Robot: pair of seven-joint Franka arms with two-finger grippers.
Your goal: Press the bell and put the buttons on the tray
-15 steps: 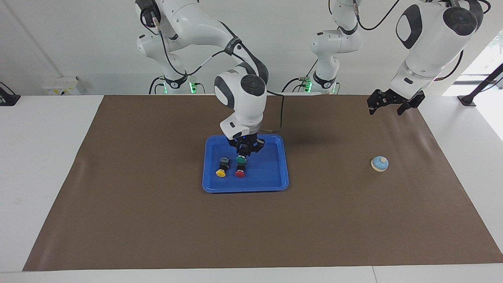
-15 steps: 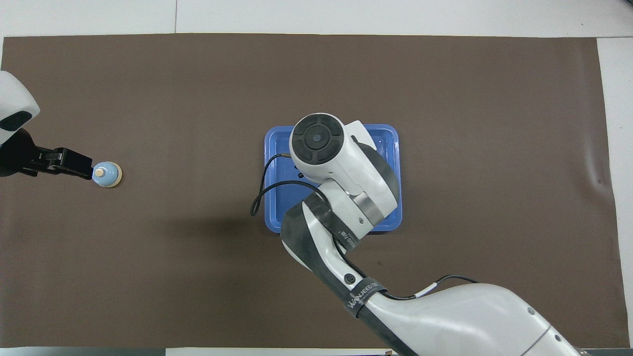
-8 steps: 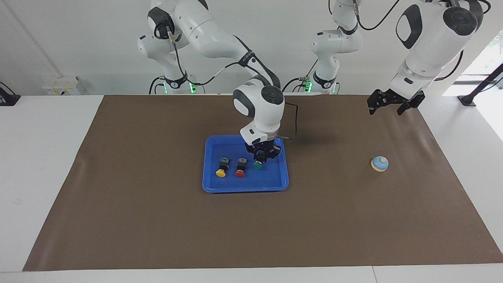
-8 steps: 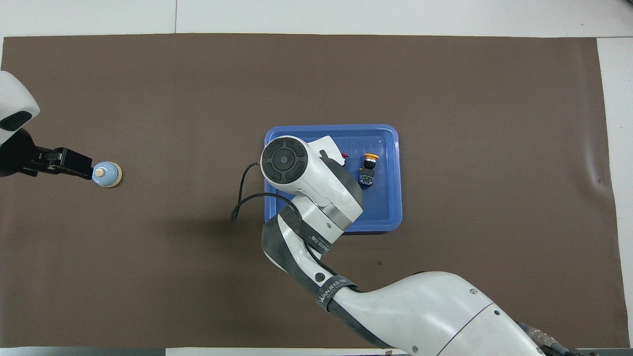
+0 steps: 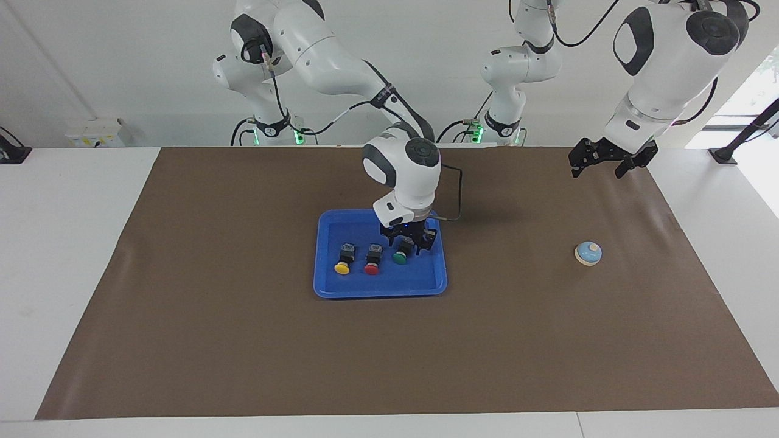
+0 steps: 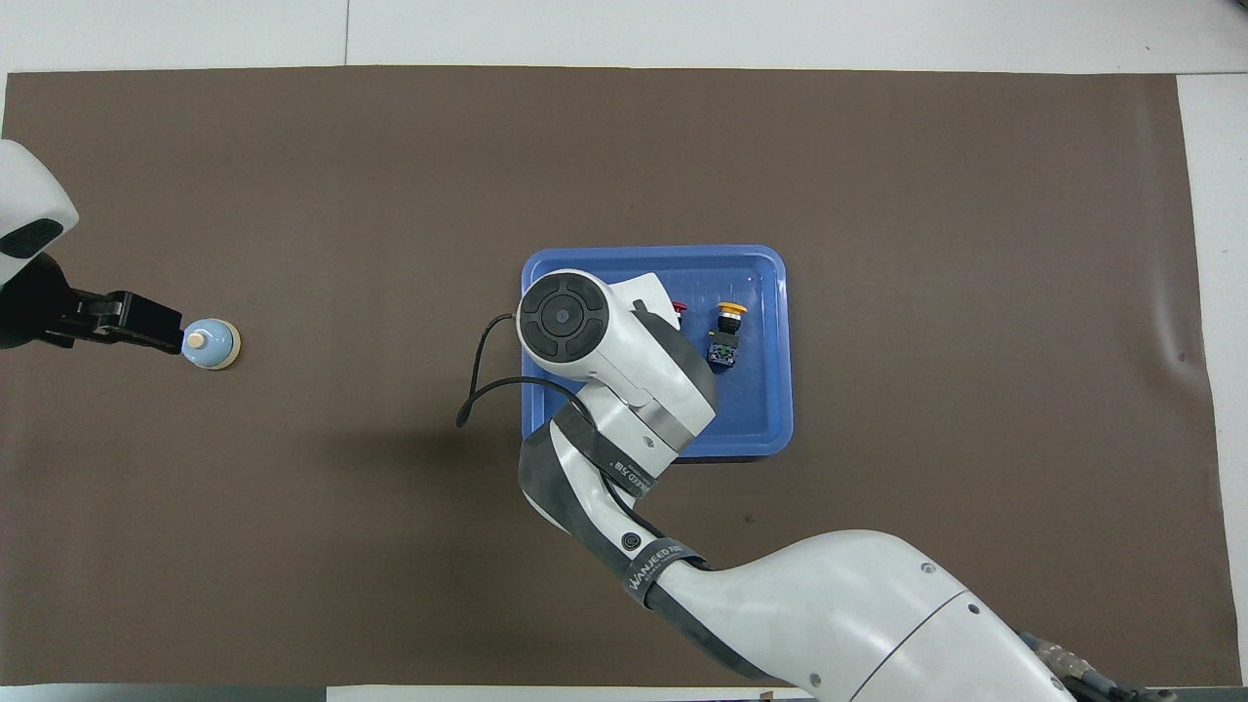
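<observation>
Over tray (image 5: 426,281): my right gripper (image 5: 406,242) fingers spread around green button (image 5: 400,255); my left gripper (image 5: 604,163) waits, fingers wide.

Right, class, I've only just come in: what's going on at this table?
The right gripper is low in the blue tray, its jaws open around the green button, which lies in a row with the red button and yellow button. The left gripper waits, open, in the air near the bell, not touching it.

Facing view looks high across at the robots; overhead looks steeply down; both share the tray (image 5: 321,286).
</observation>
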